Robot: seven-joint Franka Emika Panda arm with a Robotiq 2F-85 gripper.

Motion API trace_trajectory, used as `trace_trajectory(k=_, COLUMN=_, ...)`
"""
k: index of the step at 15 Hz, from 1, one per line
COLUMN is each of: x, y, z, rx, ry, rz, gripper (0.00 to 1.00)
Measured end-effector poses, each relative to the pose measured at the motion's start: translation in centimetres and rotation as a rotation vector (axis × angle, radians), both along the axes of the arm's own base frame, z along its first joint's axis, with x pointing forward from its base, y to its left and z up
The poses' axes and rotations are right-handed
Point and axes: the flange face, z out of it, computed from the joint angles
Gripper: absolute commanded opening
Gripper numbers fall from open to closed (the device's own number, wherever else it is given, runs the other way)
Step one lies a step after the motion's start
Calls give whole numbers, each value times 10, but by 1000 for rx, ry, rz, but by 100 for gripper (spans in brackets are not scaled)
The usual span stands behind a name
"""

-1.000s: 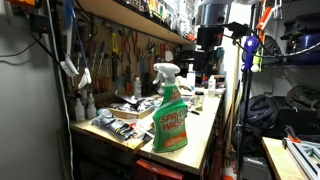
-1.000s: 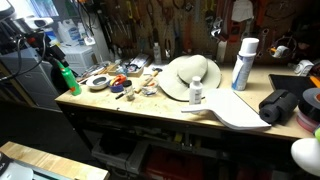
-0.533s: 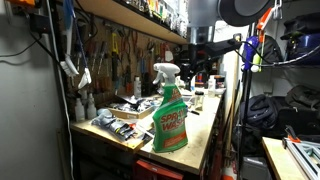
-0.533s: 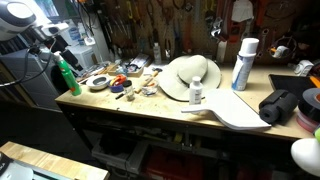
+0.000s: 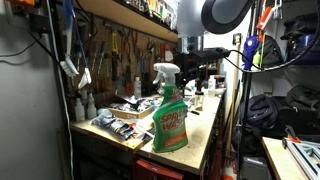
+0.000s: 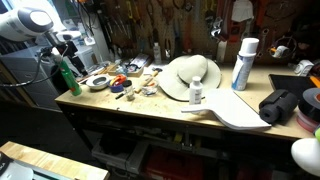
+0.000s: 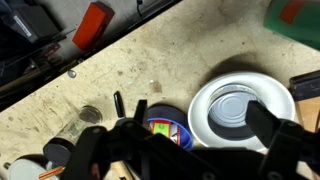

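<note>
My gripper [image 7: 186,142] is open and empty, its two dark fingers spread wide at the bottom of the wrist view. Below it on the worn bench top lie a white round bowl [image 7: 240,110] and a small blue round tin [image 7: 165,126] with a colourful label. In both exterior views the gripper [image 5: 196,66] [image 6: 76,42] hangs above the bench end, close to a green spray bottle [image 5: 170,112] [image 6: 65,76]. The white bowl also shows in an exterior view [image 6: 97,83]. The gripper touches nothing.
The workbench [image 6: 150,105] holds small tools and clutter, a straw hat [image 6: 190,75], a white spray can [image 6: 243,63], a small bottle [image 6: 196,92] and a black bag [image 6: 283,105]. Tools hang on the back wall. A red object [image 7: 92,24] lies beyond the bench edge.
The arm has swung a little further in over the bench end and come lower, bringing the gripper to above the white bowl near the green bottle. Nothing on the bench moved.
</note>
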Motion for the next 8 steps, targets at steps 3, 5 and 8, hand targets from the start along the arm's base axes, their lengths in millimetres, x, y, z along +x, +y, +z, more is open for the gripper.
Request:
trace_trajectory(k=3, x=8, y=-3, z=-3, rx=58, ry=-24, rz=-30, gripper=100)
trace_trajectory(k=5, x=18, y=-15, z=-10, rx=116, ry=-53, rz=-82, gripper=100)
trace_trajectory(k=8, x=36, y=-37, z=-28, rx=183, ry=-58, rz=-167, gripper=96)
